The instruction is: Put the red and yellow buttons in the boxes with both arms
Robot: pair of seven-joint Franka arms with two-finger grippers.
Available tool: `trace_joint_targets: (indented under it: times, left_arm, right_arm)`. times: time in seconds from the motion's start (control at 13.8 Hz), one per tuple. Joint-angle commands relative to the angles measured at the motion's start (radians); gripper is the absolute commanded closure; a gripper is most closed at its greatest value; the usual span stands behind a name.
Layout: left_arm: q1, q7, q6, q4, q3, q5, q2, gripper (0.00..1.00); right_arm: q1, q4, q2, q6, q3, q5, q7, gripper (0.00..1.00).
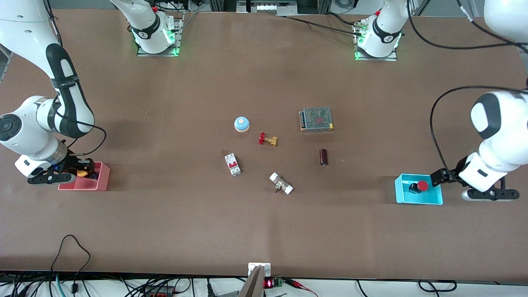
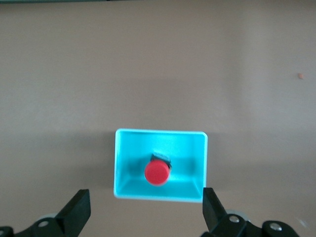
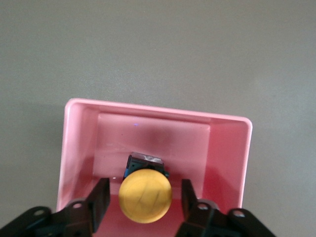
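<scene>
The orange-yellow button [image 1: 82, 173] sits in the salmon-pink box [image 1: 101, 181] near the right arm's end of the table. My right gripper [image 1: 81, 168] is down in that box, open, with a finger on each side of the cap and a small gap on both. The right wrist view shows the gripper [image 3: 144, 202], the button [image 3: 145, 196] and the box [image 3: 79, 148]. The red button [image 1: 422, 186] lies in the cyan box [image 1: 412, 199] near the left arm's end. My left gripper [image 1: 440, 176] is open and empty beside that box. The left wrist view shows the gripper [image 2: 145, 217], the red button [image 2: 157, 173] and the box [image 2: 123, 163].
Mid-table are a light-blue dome [image 1: 241, 124], a brass valve with a red handwheel [image 1: 268, 140], a grey mesh-topped unit [image 1: 316, 119], a white circuit breaker [image 1: 232, 164], a white-ended fitting [image 1: 281, 183] and a dark cylinder [image 1: 324, 156].
</scene>
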Motion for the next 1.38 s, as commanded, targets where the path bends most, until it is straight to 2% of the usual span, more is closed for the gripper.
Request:
trace_joint_targets:
  times: [0.0, 0.29, 0.58, 0.8, 0.95, 1.02, 1.09, 1.24, 1.31]
  left_arm:
    - [-0.033, -0.057, -0.112, -0.046, 0.007, 0.008, -0.134, 0.0]
    - [-0.036, -0.071, -0.316, -0.038, 0.007, 0.007, -0.284, 0.0]
    - [-0.024, -0.14, -0.416, -0.025, -0.001, -0.038, -0.353, 0.0]
    - [-0.023, -0.125, -0.43, -0.023, 0.001, -0.044, -0.376, 0.0]
    - [-0.013, -0.123, -0.436, 0.004, 0.01, -0.082, -0.375, 0.0]
    - [-0.013, -0.122, -0.442, 0.014, 0.011, -0.088, -0.372, 0.0]
    - [-0.006, -0.125, -0.441, 0.018, 0.012, -0.096, -0.369, 0.0]
    - [0.013, -0.122, -0.452, 0.018, 0.01, -0.101, -0.367, 0.0]
    - [0.011, -0.113, -0.452, 0.02, 0.008, -0.096, -0.361, 0.0]
  right_arm:
    - [-0.003, 0.01, 0.004, 0.003, 0.007, 0.027, -0.026, 0.14]
    - [0.005, 0.013, -0.044, -0.019, 0.008, 0.027, -0.043, 0.0]
    - [0.008, 0.018, -0.151, -0.157, 0.01, 0.027, -0.104, 0.0]
    - [0.062, 0.015, -0.295, -0.335, 0.01, 0.04, -0.066, 0.0]
    - [0.118, 0.019, -0.409, -0.5, 0.012, 0.031, 0.071, 0.0]
    - [0.144, 0.024, -0.459, -0.571, 0.031, 0.017, 0.133, 0.0]
    - [0.146, 0.06, -0.496, -0.649, 0.08, -0.01, 0.177, 0.0]
    - [0.142, 0.18, -0.503, -0.832, 0.137, -0.02, 0.266, 0.0]
    - [0.14, 0.218, -0.498, -0.874, 0.151, -0.01, 0.3, 0.0]
